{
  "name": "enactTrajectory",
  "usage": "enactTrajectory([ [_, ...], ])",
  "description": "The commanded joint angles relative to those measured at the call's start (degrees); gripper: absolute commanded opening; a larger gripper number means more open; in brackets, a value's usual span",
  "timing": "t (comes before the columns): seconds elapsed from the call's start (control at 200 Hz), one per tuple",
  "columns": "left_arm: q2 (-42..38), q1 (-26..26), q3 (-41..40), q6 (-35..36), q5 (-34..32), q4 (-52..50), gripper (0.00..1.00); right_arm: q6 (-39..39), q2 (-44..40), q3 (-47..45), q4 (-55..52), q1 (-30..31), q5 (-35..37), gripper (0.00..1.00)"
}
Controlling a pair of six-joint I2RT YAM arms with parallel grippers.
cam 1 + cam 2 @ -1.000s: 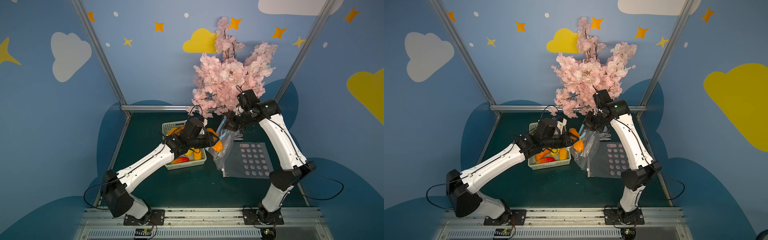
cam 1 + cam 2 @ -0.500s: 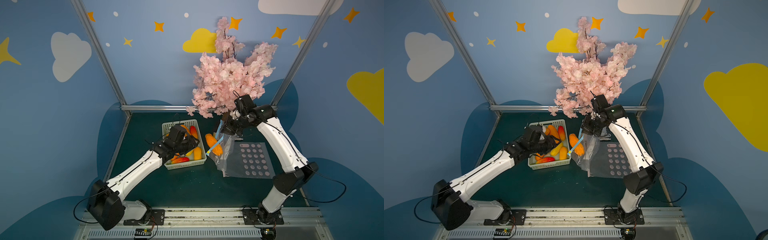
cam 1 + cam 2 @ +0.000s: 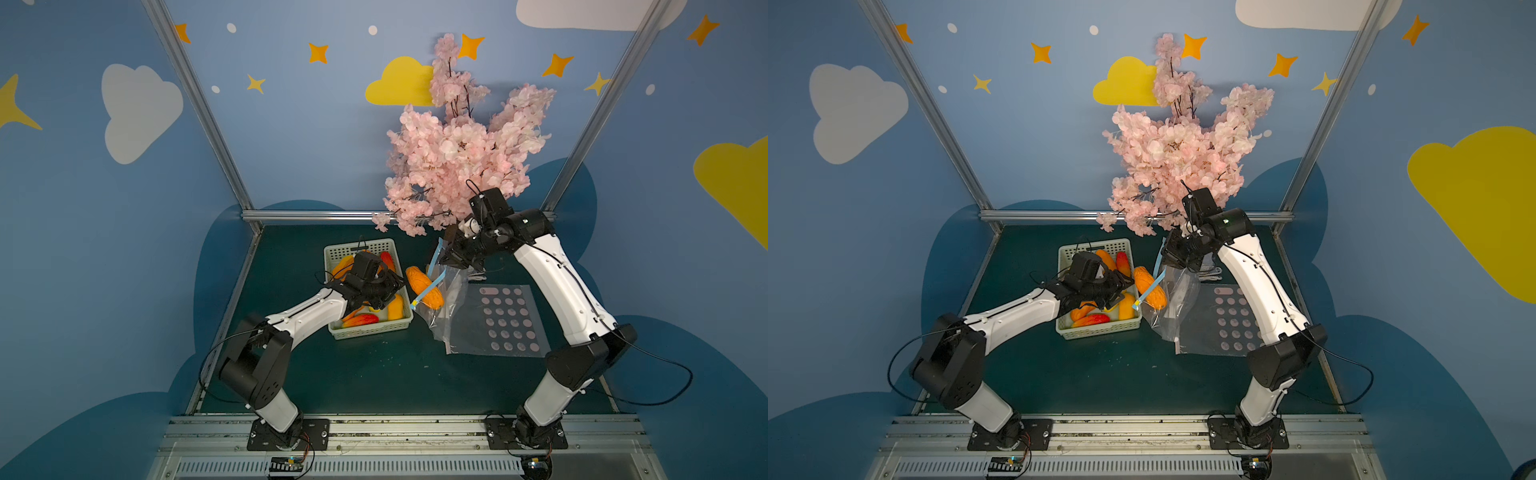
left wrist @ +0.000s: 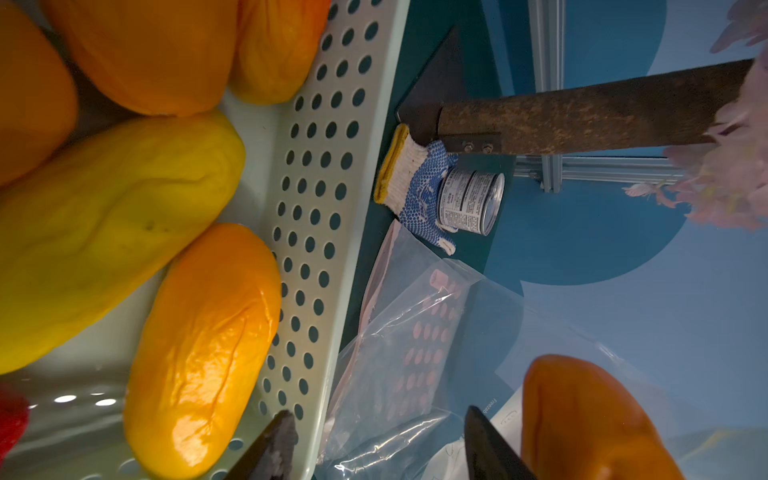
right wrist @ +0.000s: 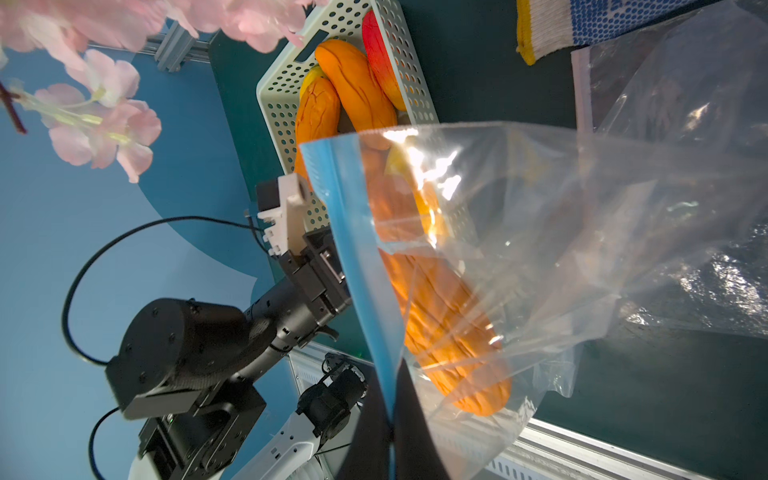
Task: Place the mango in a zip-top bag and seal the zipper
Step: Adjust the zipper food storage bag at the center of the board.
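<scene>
One mango sits partway inside a lifted clear bag; one arm holds the bag and the other is free.
Your right gripper (image 5: 392, 432) is clamped on the bag's (image 3: 453, 311) blue zipper strip (image 5: 357, 257), so the mouth hangs open. The orange mango (image 3: 424, 286) lies slanted in that mouth, with one end poking out. Your left gripper (image 4: 374, 446) hovers over the basket (image 3: 374, 330), jaws apart and empty. Expect thin, limp, slippery film that sags under the fruit. The mango looks firm, so push on its exposed end, and pinch only the stiffer strip.
</scene>
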Motion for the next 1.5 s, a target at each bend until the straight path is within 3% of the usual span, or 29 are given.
enactTrajectory([
  [0.0,1.5,-0.2,4.5,-1.1,3.7,2.8,0.63,0.3,-0.2,1.7,0.2,0.2,-0.8,0.00],
  [0.185,2.1,-1.1,3.0,-4.2,3.1,8.0,0.61,0.1,0.4,2.5,0.1,0.2,-1.4,0.00],
  [0.501,-1.1,-5.1,3.4,-0.9,4.4,11.7,0.60,-0.5,0.8,2.4,1.1,-0.9,-2.8,0.00],
  [0.821,-8.0,-8.3,-0.3,0.3,0.9,13.7,0.53,-1.5,0.4,1.7,1.3,-2.2,-3.2,0.00],
  [0.981,-7.5,-9.9,1.5,1.0,4.3,12.0,0.50,-1.6,0.2,1.0,3.0,-3.1,-4.8,0.00],
  [1.126,-7.4,-10.7,4.3,4.8,3.0,3.0,0.44,-1.4,0.0,0.9,3.9,-3.6,-5.8,0.00],
  [1.351,-12.1,-11.3,11.4,12.1,-10.0,-14.9,0.04,-3.5,-1.0,0.9,0.6,-3.7,-3.4,0.00],
  [1.497,-12.8,-13.3,21.8,14.9,-23.2,-34.0,0.03,-5.9,-2.2,0.8,-2.7,-3.5,1.6,0.00],
])
